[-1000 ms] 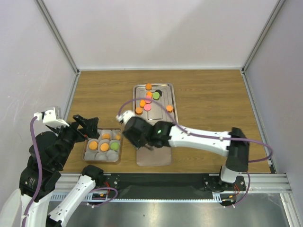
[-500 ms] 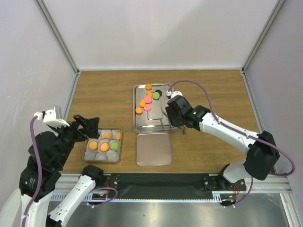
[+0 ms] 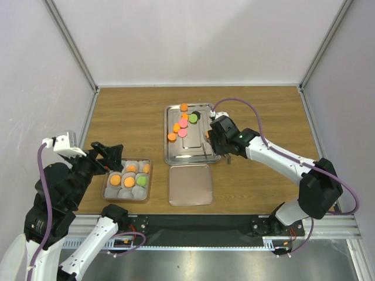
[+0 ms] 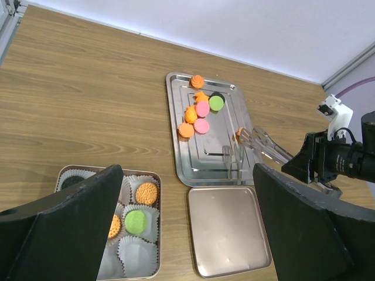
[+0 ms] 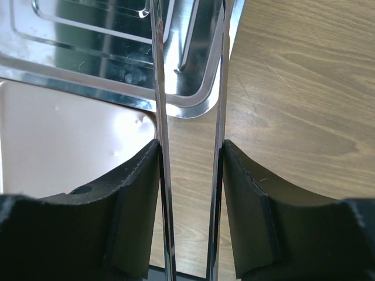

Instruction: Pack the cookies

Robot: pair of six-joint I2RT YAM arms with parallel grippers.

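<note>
Nine small round flat orange cookies [image 4: 191, 114] are showing: five at the rectangular steel tray [image 4: 206, 158] and four in the small box [image 4: 159, 234] of white paper cups. Two pink cookies [image 4: 203, 108] are lying on the tray. Two green cookies [image 4: 217, 103] are showing, one on the tray and one in the box. One black cookie [image 4: 219, 95] is peeking out behind the tray's green one. One flat pinkish square lid [image 4: 228, 228] and one pair of metal tongs [image 4: 263, 143] are also showing.

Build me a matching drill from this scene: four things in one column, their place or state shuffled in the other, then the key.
1 tongs
2 left claw
3 pink cookies
4 box of paper cups

A open, holding nothing
B on the steel tray
C left of the pinkish lid
D gripped by the right claw

Pairs: 1-D, 2-A, 3-B, 4-C
</note>
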